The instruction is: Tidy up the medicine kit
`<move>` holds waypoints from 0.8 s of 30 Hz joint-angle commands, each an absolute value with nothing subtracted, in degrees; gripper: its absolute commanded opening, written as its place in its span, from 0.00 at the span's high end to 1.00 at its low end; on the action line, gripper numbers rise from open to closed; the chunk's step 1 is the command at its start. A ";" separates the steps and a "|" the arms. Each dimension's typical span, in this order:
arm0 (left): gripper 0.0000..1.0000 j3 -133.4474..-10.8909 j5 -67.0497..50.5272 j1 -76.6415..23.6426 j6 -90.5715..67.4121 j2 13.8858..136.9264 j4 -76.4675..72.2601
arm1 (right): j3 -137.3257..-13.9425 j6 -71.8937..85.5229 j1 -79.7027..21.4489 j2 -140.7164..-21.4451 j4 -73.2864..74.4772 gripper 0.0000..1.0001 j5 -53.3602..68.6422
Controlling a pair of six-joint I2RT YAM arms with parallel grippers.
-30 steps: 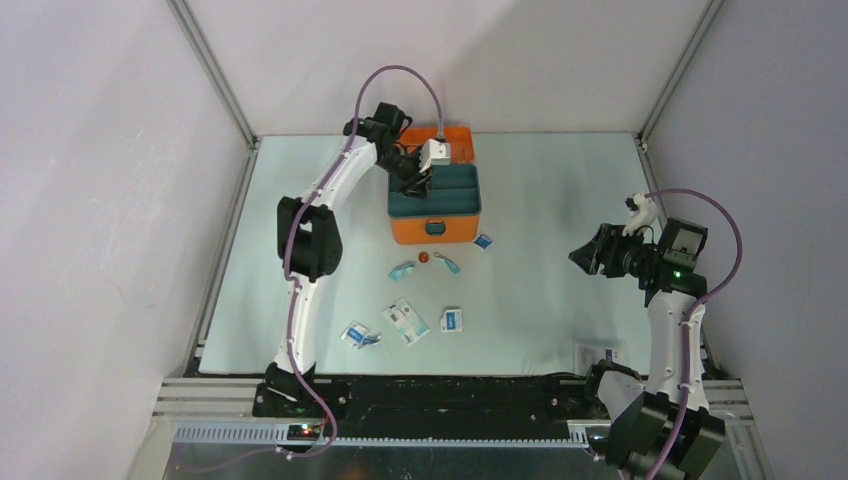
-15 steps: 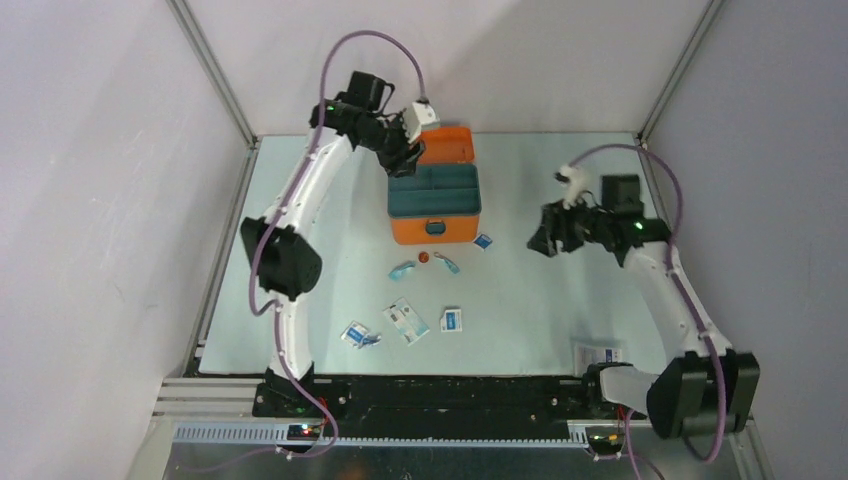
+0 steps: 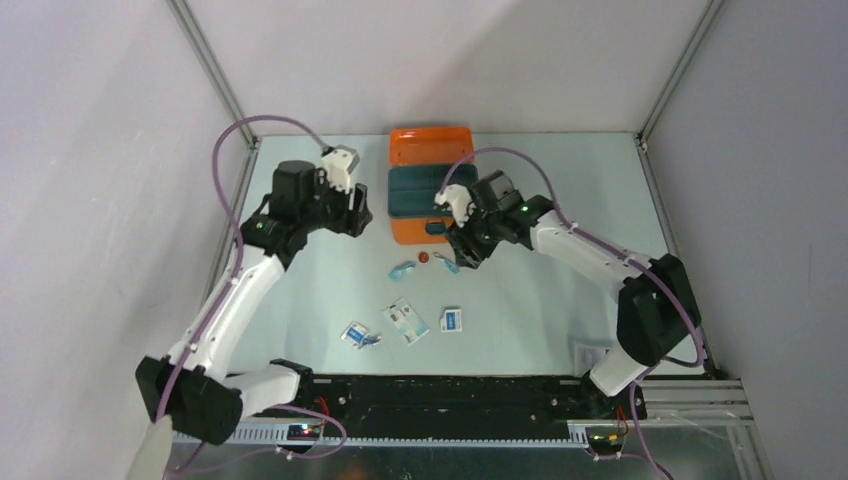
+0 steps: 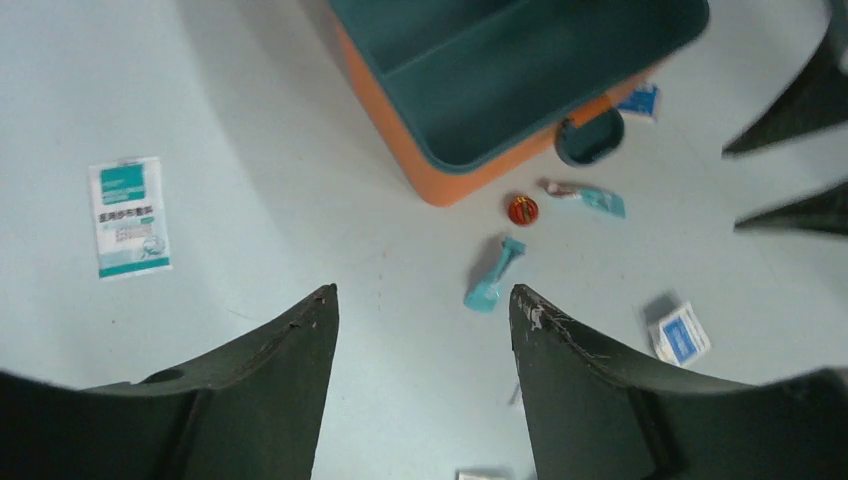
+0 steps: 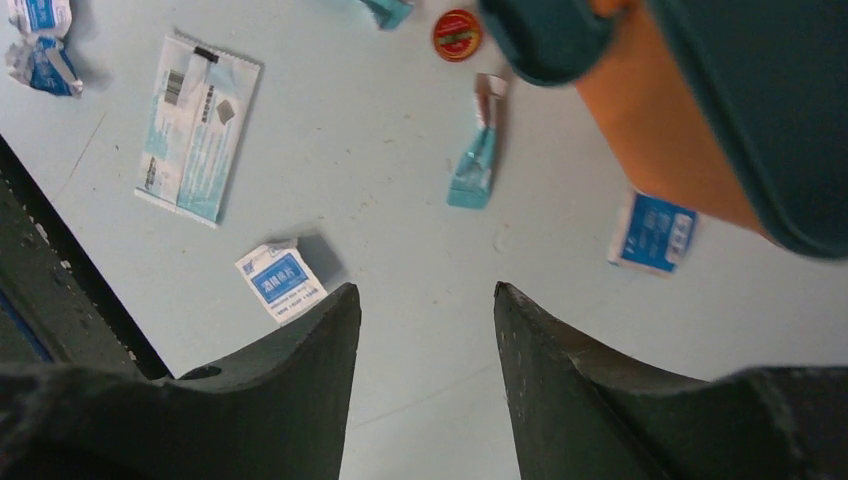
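The medicine kit is an orange box at the back middle of the table, its lid lying open behind it and a dark teal tray inside. My left gripper hovers left of the kit, open and empty; in its wrist view the kit's corner lies ahead. My right gripper hangs at the kit's front right corner, open and empty, just beside the orange wall and teal latch.
Loose items lie in front of the kit: a red disc, two teal sachets, a large packet, small blue packets, crumpled packets. A white packet lies left; another near the right base.
My left gripper left the kit's back left, swung up to its left and opened wider. The lid now lies flat behind. My right arm swept from the right side to the kit's front.
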State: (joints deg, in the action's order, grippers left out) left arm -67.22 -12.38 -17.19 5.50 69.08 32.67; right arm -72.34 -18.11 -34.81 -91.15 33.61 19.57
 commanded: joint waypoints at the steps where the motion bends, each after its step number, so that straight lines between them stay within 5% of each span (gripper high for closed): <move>1: 0.31 -58.79 -11.34 -12.60 -3.22 64.62 17.62 | -76.75 -23.95 -39.87 -95.64 36.35 0.43 19.71; 12: 0.07 -41.63 -32.31 -8.37 -11.79 63.97 5.48 | -77.89 -31.89 -49.96 -104.19 48.63 0.39 24.67; 24: 0.10 -35.63 -25.38 -7.25 -20.95 70.50 -1.30 | -77.70 -33.17 -52.23 -110.13 49.25 0.43 21.23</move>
